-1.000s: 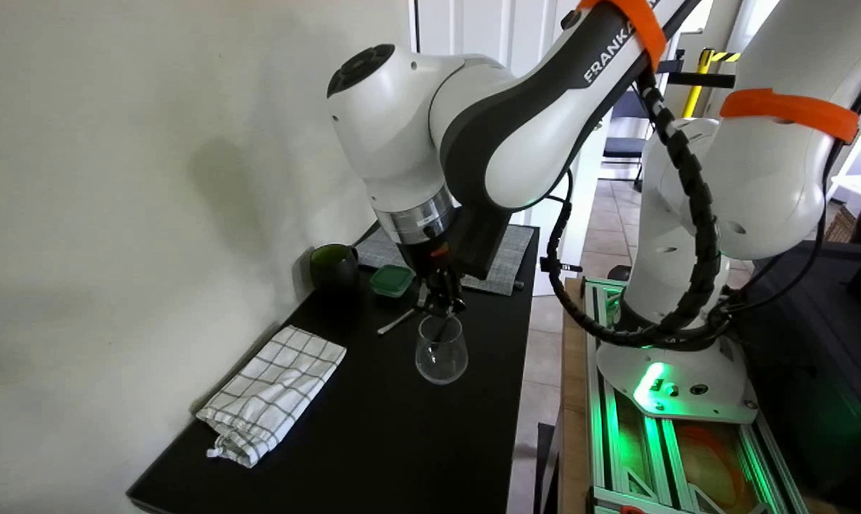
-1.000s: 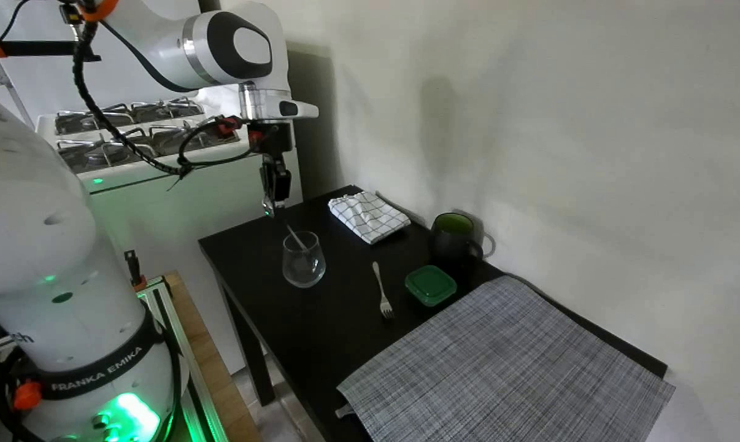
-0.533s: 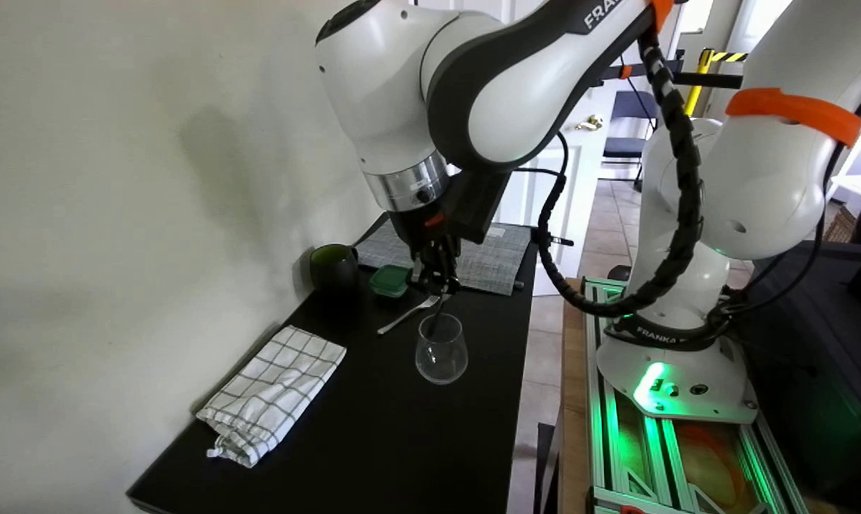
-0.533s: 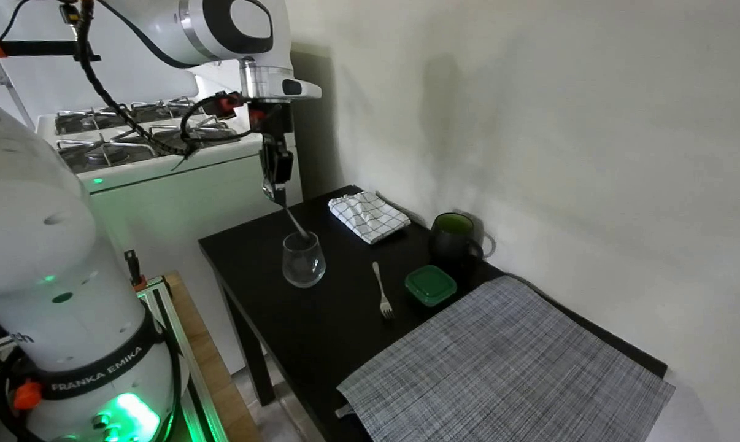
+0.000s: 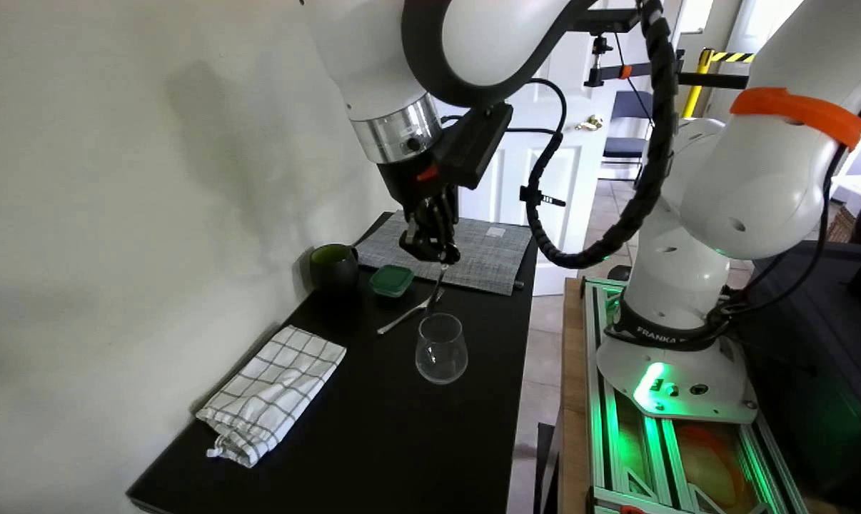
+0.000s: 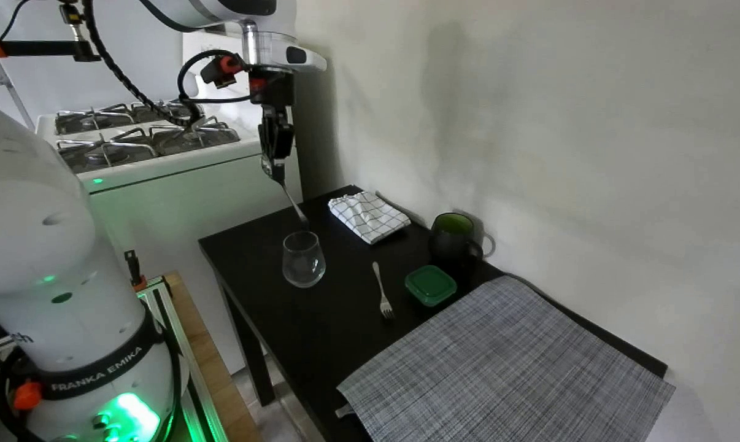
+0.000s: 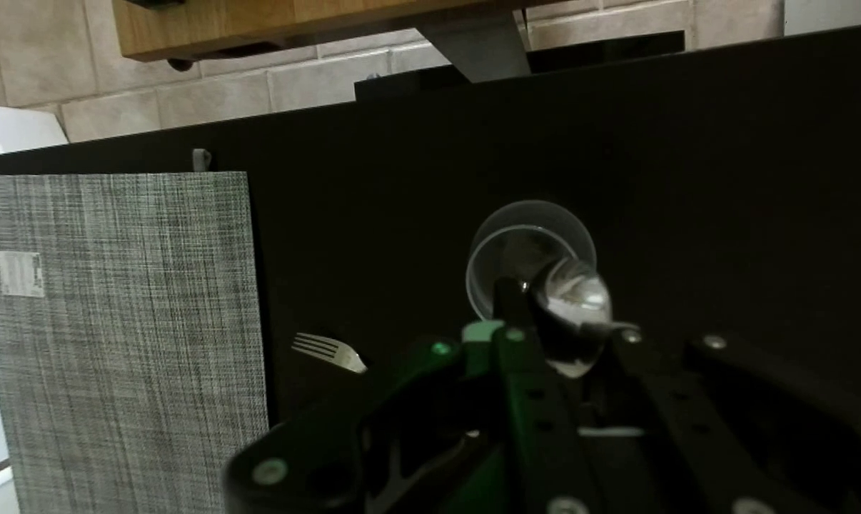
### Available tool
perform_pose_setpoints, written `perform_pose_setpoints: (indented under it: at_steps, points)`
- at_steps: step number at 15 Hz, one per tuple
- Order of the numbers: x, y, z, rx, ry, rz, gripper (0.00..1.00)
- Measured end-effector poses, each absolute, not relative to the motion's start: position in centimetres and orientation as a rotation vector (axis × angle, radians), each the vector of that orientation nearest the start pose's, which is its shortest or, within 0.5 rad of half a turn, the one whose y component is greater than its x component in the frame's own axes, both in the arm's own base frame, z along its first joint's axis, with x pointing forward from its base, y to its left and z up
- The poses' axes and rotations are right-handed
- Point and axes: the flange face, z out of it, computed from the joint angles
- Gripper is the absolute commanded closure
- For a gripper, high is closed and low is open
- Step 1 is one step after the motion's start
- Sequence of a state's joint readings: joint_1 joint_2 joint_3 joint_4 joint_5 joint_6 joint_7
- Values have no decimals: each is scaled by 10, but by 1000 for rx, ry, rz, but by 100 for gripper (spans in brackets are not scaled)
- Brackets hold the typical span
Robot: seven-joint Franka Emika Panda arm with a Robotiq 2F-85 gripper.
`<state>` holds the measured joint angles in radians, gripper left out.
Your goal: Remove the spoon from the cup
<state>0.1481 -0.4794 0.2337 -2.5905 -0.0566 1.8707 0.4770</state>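
The silvery spoon (image 6: 294,204) hangs tilted below my gripper (image 6: 275,172), handle pointing down and bowl up between the fingers. Its thin handle also shows in an exterior view (image 5: 437,289). In the wrist view the shiny bowl (image 7: 577,291) sits between the fingertips of the gripper (image 7: 566,328), which is shut on it. The clear glass (image 6: 304,267) stands upright on the black table; it shows too in an exterior view (image 5: 441,357) and the wrist view (image 7: 530,214). The handle's lower end appears just above the glass rim, outside the glass.
A fork (image 6: 381,291) lies on the table beside the glass. A green-lidded box (image 6: 430,285), a dark mug (image 6: 453,239) and a checked cloth (image 6: 370,216) lie toward the wall. A grey placemat (image 6: 511,362) covers one table end. A stove (image 6: 192,184) stands beyond the table.
The arm and gripper have risen steadily. The spoon has come up with the gripper, its handle from inside the glass to above the rim. The glass has stayed in place.
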Motion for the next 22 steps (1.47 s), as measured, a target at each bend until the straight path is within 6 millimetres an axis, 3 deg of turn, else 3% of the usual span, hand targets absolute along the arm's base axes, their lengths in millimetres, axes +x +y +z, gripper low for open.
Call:
perform_pose_setpoints:
  at_steps: [4,14,22]
  points:
    - [340,120,404,-3368,227,275,97]
    - [354,73,405,-3391,351,256,97]
    - [357,41,370,-3364,219,56,97]
